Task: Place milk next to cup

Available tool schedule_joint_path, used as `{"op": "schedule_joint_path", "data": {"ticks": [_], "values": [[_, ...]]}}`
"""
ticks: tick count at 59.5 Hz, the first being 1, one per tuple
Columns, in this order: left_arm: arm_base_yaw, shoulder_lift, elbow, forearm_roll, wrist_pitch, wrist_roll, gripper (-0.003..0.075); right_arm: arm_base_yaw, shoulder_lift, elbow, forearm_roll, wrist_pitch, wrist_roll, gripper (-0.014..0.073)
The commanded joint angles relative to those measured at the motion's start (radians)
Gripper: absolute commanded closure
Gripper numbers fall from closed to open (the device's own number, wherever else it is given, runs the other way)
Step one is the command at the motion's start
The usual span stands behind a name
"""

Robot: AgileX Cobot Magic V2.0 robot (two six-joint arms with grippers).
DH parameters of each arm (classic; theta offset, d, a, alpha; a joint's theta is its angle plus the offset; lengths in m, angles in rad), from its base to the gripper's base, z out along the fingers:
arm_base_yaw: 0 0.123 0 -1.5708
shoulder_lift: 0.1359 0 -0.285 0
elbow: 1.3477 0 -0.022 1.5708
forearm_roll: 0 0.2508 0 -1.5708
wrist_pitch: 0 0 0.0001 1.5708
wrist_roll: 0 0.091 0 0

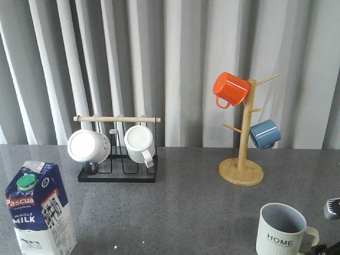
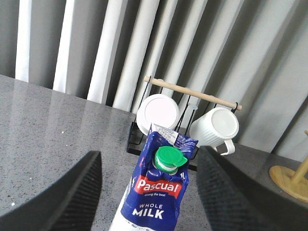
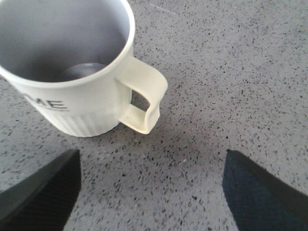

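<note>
Left hand (image 2: 149,192) part open near milk (image 2: 156,192).

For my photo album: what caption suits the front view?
Milk carton at left, HOME cup far right, mug racks behind.

- The left gripper (image 2: 149,192), seen from its own wrist camera, has two dark, matte fingers (image 2: 72,197) partway apart, jaws parted.
- Those left fingers stand short of the tall blue-and-white gable-top milk carton with green screw cap (image 2: 159,192), with a visible gap between, so neither touches it.
- The right gripper (image 3: 149,192) shows two dark fingers (image 3: 43,192) spread wide, low over the surface, with nothing between them.
- In the front view, only a small dark part of the right arm (image 1: 332,210) shows at the right edge.
</note>
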Motion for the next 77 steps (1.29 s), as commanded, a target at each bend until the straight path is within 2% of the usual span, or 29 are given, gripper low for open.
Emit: {"op": "schedule_joint_path", "data": {"ticks": [1,13,25,30,36,46,47,54,65,71,77], "values": [[-0.001,0.006,-0.036,0.001,-0.067,0.000,0.0291,-0.001,0.009,-0.025,-0.008,-0.110,-0.002,0.0022],[-0.001,0.006,-0.036,0.001,-0.067,0.000,0.0291,-0.001,0.055,-0.025,-0.016,-0.141,-0.016,0.0035],[-0.001,0.006,-0.036,0.001,-0.067,0.000,0.0291,-0.001,0.119,-0.030,-0.015,-0.238,-0.029,0.0036],[-0.001,0.006,-0.036,0.001,-0.067,0.000,0.0291,-0.001,0.164,-0.030,-0.020,-0.311,-0.053,0.0067],[-0.001,0.006,-0.036,0.001,-0.068,0.000,0.0291,-0.001,0.208,-0.032,-0.019,-0.347,-0.066,0.0197],[-0.001,0.006,-0.036,0.001,-0.068,0.000,0.0291,0.000,0.238,-0.032,-0.049,-0.413,-0.096,0.0599],[-0.001,0.006,-0.036,0.001,-0.069,0.000,0.0291,0.000,0.238,-0.032,-0.049,-0.418,-0.096,0.0611],[-0.001,0.006,-0.036,0.001,-0.071,0.000,0.0291,0.000,0.222,-0.037,-0.049,-0.438,-0.086,0.0604],[-0.001,0.006,-0.036,0.001,-0.067,0.000,0.0291,0.005,0.138,-0.100,-0.049,-0.361,-0.080,0.0604],[-0.001,0.006,-0.036,0.001,-0.067,0.000,0.0291,0.047,0.098,-0.160,-0.039,-0.297,-0.080,0.0604],[-0.001,0.006,-0.036,0.001,-0.067,0.000,0.0291,0.141,0.090,-0.215,-0.028,-0.269,-0.080,0.0604]]}}
